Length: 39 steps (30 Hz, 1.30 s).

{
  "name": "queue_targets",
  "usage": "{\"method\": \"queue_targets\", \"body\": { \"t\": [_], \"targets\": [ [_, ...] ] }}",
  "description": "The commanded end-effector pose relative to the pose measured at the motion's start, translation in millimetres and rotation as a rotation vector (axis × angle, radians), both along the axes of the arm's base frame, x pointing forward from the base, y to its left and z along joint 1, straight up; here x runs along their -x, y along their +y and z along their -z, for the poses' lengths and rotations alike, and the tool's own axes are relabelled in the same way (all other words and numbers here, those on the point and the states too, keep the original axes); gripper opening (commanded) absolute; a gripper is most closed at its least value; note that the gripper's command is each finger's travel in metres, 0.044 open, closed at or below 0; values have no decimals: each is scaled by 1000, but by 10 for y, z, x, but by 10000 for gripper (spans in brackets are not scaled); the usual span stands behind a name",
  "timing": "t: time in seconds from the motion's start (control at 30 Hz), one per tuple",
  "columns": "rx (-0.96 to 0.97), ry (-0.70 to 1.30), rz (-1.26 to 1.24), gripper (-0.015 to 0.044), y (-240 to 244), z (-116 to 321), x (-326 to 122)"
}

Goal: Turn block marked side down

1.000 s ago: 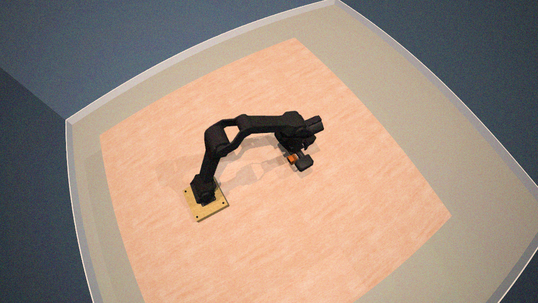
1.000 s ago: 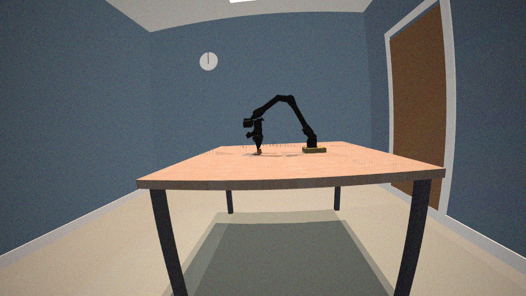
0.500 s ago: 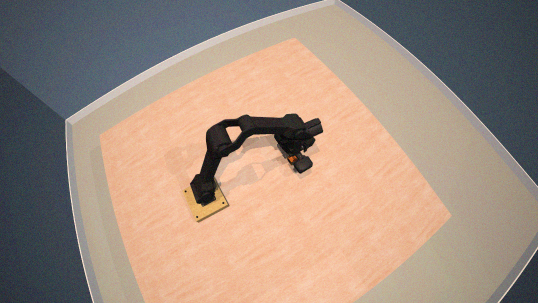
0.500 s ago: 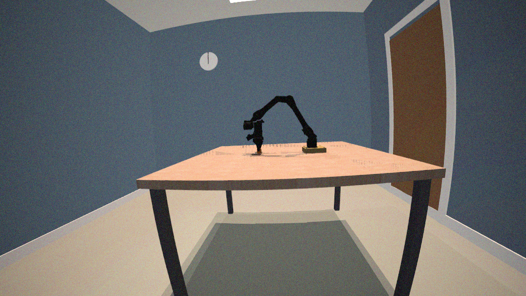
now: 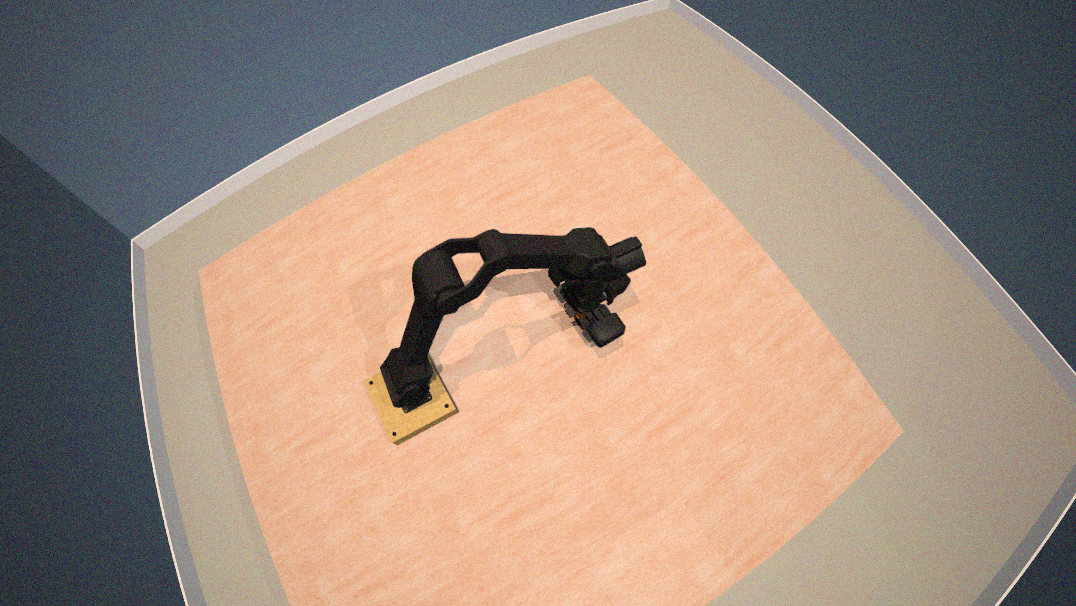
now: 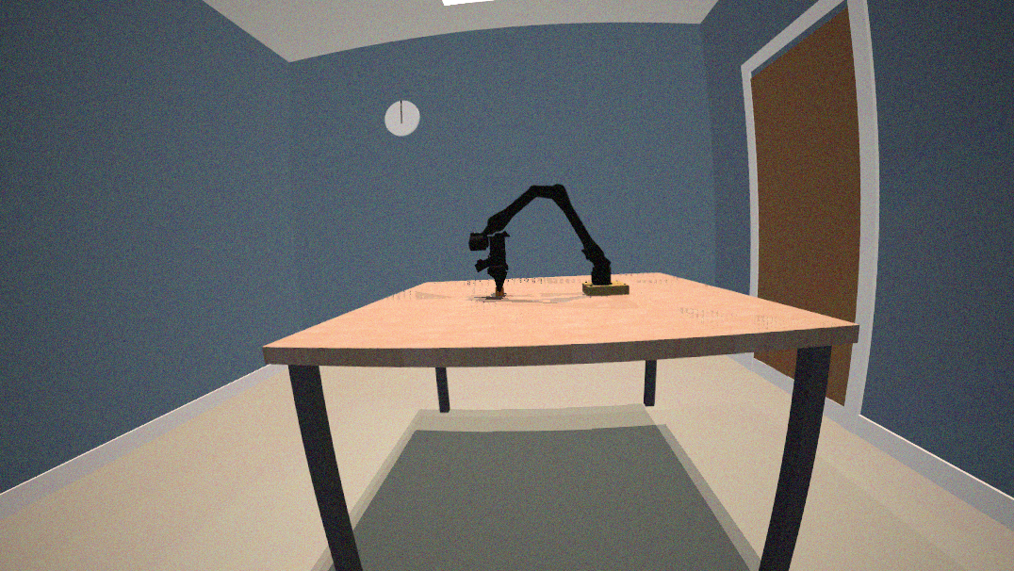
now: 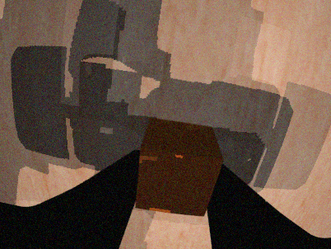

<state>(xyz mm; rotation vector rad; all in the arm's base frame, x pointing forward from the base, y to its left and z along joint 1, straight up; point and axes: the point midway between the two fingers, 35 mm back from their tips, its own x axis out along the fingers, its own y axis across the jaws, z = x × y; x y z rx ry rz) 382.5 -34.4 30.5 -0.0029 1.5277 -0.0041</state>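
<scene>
The block (image 7: 174, 185) (image 6: 499, 292) is a small orange-brown cube, dark in shadow with a few bright orange patches in the wrist view. Only a sliver of orange shows in the top view. My gripper (image 7: 176, 165) points down and is shut on the block, with one black finger against its left side and the other against its right. In the exterior view the block is at the level of the table (image 5: 677, 451) (image 6: 425, 326) and seems to rest on it. I cannot make out a mark on the faces in view; the other faces are hidden.
The arm's yellow base plate (image 5: 421, 429) (image 6: 613, 289) stands on the table, to the lower left of the gripper in the top view and to its right in the exterior view. Shadows of the arm and gripper lie around the block.
</scene>
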Motion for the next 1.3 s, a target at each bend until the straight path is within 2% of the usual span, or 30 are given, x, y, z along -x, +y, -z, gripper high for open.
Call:
{"method": "queue_targets", "body": {
  "t": [0.0,0.1,0.13,0.33,0.53,1.27],
  "targets": [
    [2,4,3,45,-3,16,4],
    [2,4,3,25,-3,16,4],
    [2,4,3,0,-3,4,4],
    [2,4,3,0,-1,-285,15],
    [2,-6,3,0,-1,-279,12],
    [0,-330,5,0,-7,-178,-8]
  ]
}}
